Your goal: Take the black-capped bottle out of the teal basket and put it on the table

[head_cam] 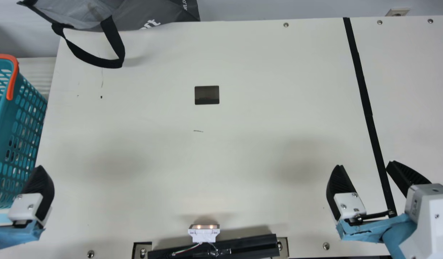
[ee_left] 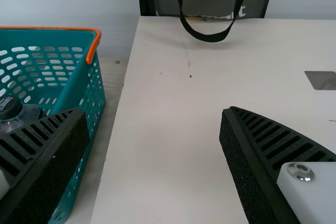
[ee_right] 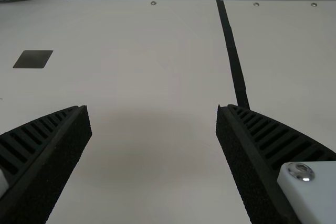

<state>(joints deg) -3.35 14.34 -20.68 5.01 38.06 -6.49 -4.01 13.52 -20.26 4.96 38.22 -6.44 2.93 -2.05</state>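
Observation:
At the main view's left edge stands the teal basket (head_cam: pixel 18 129), beside the table's left edge. My left gripper (head_cam: pixel 38 180) is at the lower left there, one finger showing near the basket's lower corner. In the left wrist view, the basket (ee_left: pixel 79 87) holds the black-capped bottle (ee_left: pixel 10 109), partly hidden behind a finger; the left gripper (ee_left: pixel 155 114) is wide apart with nothing between its fingers. My right gripper (head_cam: pixel 365 165) stands open at the main view's lower right, far from the basket; its fingers are also apart in the right wrist view, around nothing (ee_right: pixel 154 109).
A grey bag (head_cam: pixel 149 14) with a black strap lies at the table's back left. The cream table (head_cam: pixel 243 144) has a small rectangular cutout (head_cam: pixel 207 95) and a black tape strip (head_cam: pixel 367 108) on the right. A small device (head_cam: pixel 203 233) sits at the front edge.

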